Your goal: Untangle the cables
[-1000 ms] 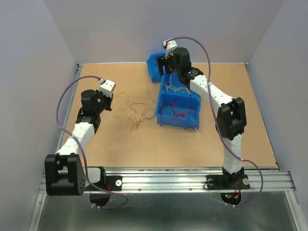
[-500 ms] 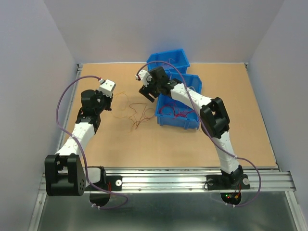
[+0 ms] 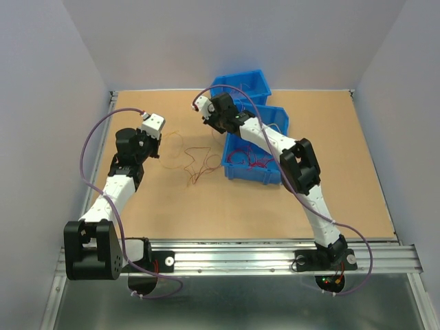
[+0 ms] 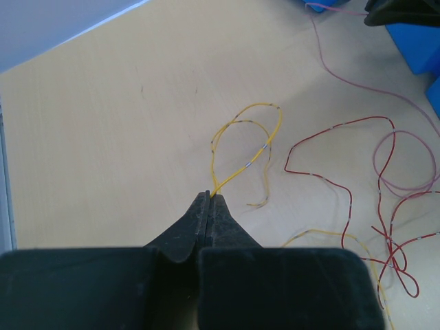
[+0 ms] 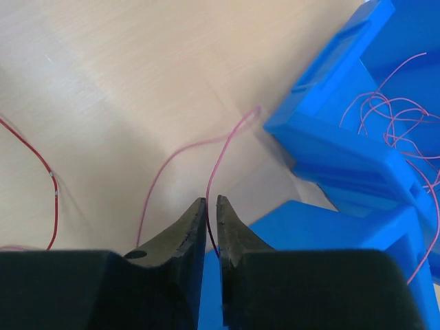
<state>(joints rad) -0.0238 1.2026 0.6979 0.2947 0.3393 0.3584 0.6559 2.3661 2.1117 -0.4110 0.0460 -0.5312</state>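
Thin red, orange and yellow cables [image 3: 196, 165] lie looped on the wooden table between the arms. My left gripper [image 4: 210, 196] is shut on the end of a yellow cable loop [image 4: 247, 137], over the table. A red cable [image 4: 344, 179] curls to its right. My right gripper [image 5: 207, 199] hovers by the left corner of the blue bins. Its jaws stand a narrow gap apart, with a pink-red cable [image 5: 220, 158] running up between them, not visibly pinched. More red cables [image 5: 392, 117] lie inside a bin.
Three blue bins stand at the back centre, the front one [image 3: 254, 172] holding red cables and the other two [image 3: 240, 82] behind it. The right arm reaches across the front bin. Walls close in the table on three sides.
The right arm swung left from over the bins down to the table beside them, and its jaws narrowed around a pink-red cable. The left arm stayed still.
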